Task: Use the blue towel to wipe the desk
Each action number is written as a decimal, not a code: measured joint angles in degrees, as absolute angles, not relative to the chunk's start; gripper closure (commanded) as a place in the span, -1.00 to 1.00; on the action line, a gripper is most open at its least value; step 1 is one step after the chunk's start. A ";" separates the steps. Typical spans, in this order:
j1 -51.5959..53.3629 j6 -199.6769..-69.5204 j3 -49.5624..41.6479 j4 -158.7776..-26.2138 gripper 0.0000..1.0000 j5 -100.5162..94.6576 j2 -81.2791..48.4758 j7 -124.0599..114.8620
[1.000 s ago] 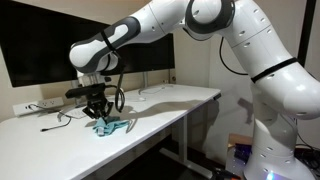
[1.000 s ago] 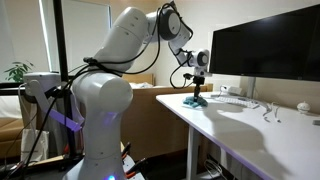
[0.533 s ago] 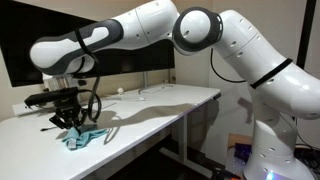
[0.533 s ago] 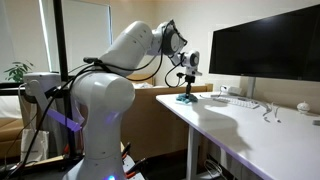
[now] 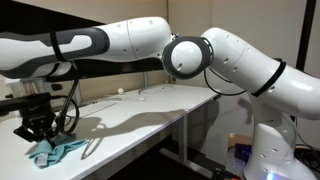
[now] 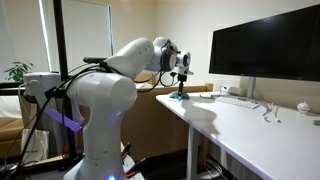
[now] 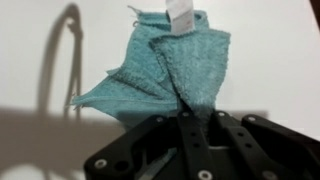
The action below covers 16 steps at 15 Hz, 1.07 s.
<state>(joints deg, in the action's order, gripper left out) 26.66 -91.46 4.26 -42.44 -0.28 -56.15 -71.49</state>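
The blue towel lies crumpled on the white desk near its left end, its bunched middle pinched up in the black gripper. In an exterior view the towel is a small teal patch at the desk's far end, right under the gripper. The wrist view shows the towel fanning out on the desk from the gripper, whose jaws are shut on a fold. A white label sticks out at the cloth's far edge.
Black monitors stand along the back of the desk. The thin looped shadow of the gripper's cable lies right beside the towel. A keyboard, a cable and a small white object lie under the monitor. The desk edge is close by.
The arm has swept along the desk toward its end, dragging the towel with it. The gripper has stayed shut on the cloth.
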 measured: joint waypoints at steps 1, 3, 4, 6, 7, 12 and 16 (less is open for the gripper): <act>27.35 -90.89 4.12 -40.10 0.86 -0.29 -57.48 -71.71; 28.54 -89.81 3.66 -36.24 0.86 -0.29 -59.63 -72.46; 29.00 -89.19 3.35 -34.48 0.86 -0.33 -60.61 -72.73; 29.73 -87.53 2.59 -30.86 0.86 -0.48 -62.56 -73.05; 30.01 -86.66 2.20 -29.10 0.86 -0.51 -63.52 -73.07; 31.07 -83.79 0.55 -22.57 0.87 -0.64 -67.04 -73.07; 31.50 -83.84 -0.17 -22.62 0.73 -0.64 -67.00 -73.05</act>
